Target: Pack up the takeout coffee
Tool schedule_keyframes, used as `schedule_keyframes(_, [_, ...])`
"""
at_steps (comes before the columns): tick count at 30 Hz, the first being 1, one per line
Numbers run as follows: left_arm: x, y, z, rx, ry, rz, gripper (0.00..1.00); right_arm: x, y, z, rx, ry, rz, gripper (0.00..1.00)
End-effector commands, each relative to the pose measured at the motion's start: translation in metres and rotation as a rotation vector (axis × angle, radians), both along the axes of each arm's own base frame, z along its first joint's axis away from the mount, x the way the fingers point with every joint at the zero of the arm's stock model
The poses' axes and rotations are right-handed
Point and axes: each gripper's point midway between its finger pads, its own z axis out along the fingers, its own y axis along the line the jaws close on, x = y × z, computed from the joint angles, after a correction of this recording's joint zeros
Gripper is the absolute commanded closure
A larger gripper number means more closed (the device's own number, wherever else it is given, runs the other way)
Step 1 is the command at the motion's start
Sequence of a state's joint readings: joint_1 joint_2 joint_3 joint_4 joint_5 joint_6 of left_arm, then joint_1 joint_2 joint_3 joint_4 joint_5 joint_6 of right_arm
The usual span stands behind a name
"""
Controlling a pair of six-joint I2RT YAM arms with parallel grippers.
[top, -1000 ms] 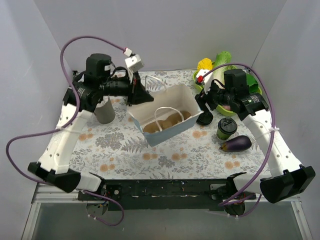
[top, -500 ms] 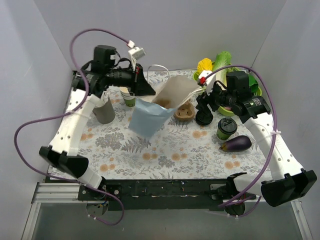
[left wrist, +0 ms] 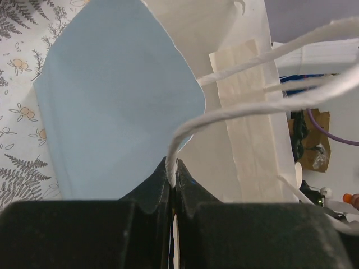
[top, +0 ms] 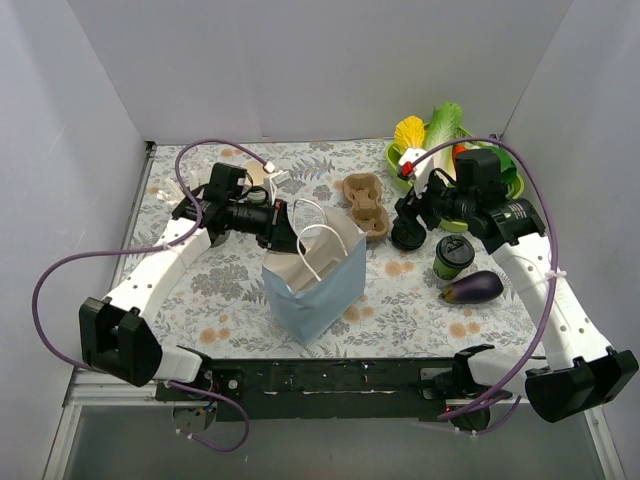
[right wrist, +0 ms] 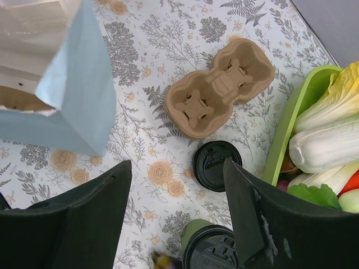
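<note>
The takeout coffee (top: 453,256), a green cup with a black lid, stands on the table at the right; in the right wrist view the coffee (right wrist: 216,249) sits at the bottom edge. My right gripper (top: 408,222) hangs open above the table just left of it, nothing between the fingers (right wrist: 176,168). A blue paper bag (top: 315,285) stands upright mid-table, mouth open. My left gripper (left wrist: 173,168) is shut on one white rope handle (left wrist: 224,115) of the bag (left wrist: 112,101).
A brown pulp cup carrier (top: 365,195) lies behind the bag, beside a loose black lid (right wrist: 217,165). An eggplant (top: 472,289) lies near the coffee. A green bowl (right wrist: 291,120) of vegetables sits at the back right.
The left arm lowered the bag from being held tilted in the air to standing upright nearer the front. The cup carrier on the table came into view from behind the bag. The right gripper barely moved.
</note>
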State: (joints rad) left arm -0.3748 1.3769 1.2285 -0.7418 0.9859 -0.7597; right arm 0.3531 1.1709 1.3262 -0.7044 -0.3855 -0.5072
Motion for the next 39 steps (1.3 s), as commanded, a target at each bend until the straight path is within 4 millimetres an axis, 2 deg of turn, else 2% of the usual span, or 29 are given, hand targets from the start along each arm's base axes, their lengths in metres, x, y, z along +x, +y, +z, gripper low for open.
schedule_keyframes(1, [-0.004, 0.005, 0.021, -0.032, -0.141, 0.015, 1.0, -0.012, 0.002, 0.023, 0.036, -0.069, 0.043, 0.25])
schedule_keyframes(5, [-0.008, 0.008, 0.023, -0.02, -0.163, 0.029, 1.0, -0.017, 0.009, 0.029, 0.084, -0.062, 0.074, 0.25])
schedule_keyframes(7, [-0.007, 0.011, 0.028, -0.002, -0.211, 0.012, 1.0, -0.019, 0.016, 0.044, 0.108, -0.095, 0.117, 0.26])
schedule_keyframes(9, [-0.004, 0.012, 0.029, 0.013, -0.236, -0.006, 1.0, -0.033, 0.03, 0.054, 0.143, -0.096, 0.241, 0.27])
schedule_keyframes(10, [-0.004, 0.013, 0.029, 0.024, -0.254, -0.022, 1.0, -0.039, 0.035, 0.067, 0.152, -0.12, 0.288, 0.27])
schedule_keyframes(12, [0.002, 0.012, 0.036, 0.029, -0.28, -0.025, 1.0, -0.053, 0.049, 0.07, 0.132, -0.14, 0.422, 0.27])
schedule_keyframes(13, [0.003, 0.012, 0.035, 0.036, -0.272, -0.031, 1.0, -0.065, 0.049, 0.06, 0.106, -0.085, 0.463, 0.27])
schedule_keyframes(14, [0.006, 0.011, 0.04, 0.033, -0.299, -0.037, 1.0, -0.066, 0.054, 0.062, 0.063, -0.136, 0.536, 0.27])
schedule_keyframes(15, [0.008, 0.011, 0.041, 0.036, -0.304, -0.039, 1.0, -0.078, 0.061, 0.058, 0.038, -0.136, 0.604, 0.27])
schedule_keyframes(16, [0.012, 0.01, 0.041, 0.04, -0.304, -0.039, 1.0, -0.091, 0.059, 0.046, 0.0, -0.095, 0.648, 0.27])
schedule_keyframes(21, [0.02, 0.009, 0.046, 0.049, -0.341, -0.045, 1.0, -0.118, 0.072, 0.027, -0.093, -0.142, 0.819, 0.24])
schedule_keyframes(27, [0.022, 0.008, 0.047, 0.045, -0.361, -0.048, 1.0, -0.126, 0.09, 0.0, -0.122, -0.109, 0.877, 0.24])
schedule_keyframes(30, [0.022, 0.009, 0.051, 0.043, -0.385, -0.046, 1.0, -0.131, 0.095, -0.012, -0.134, -0.099, 0.909, 0.27])
schedule_keyframes(33, [0.022, 0.009, 0.061, 0.038, -0.445, -0.035, 1.0, -0.143, 0.095, -0.033, -0.18, -0.113, 0.96, 0.44])
schedule_keyframes(34, [0.023, 0.009, 0.062, 0.044, -0.463, -0.031, 1.0, -0.148, 0.092, -0.05, -0.205, -0.103, 0.97, 0.57])
schedule_keyframes(36, [0.022, 0.008, 0.071, 0.035, -0.512, -0.023, 0.99, -0.155, 0.087, -0.051, -0.243, -0.225, 0.972, 0.64])
schedule_keyframes(37, [0.012, 0.006, 0.078, 0.018, -0.542, -0.038, 0.97, -0.158, 0.085, -0.058, -0.235, -0.326, 0.964, 0.68])
schedule_keyframes(38, [0.001, 0.003, 0.075, -0.004, -0.518, -0.058, 0.95, -0.155, 0.081, -0.063, -0.277, -0.4, 0.955, 0.68])
schedule_keyframes(39, [-0.007, 0.0, 0.075, -0.027, -0.524, -0.077, 0.93, -0.168, 0.083, -0.07, -0.287, -0.457, 1.0, 0.69])
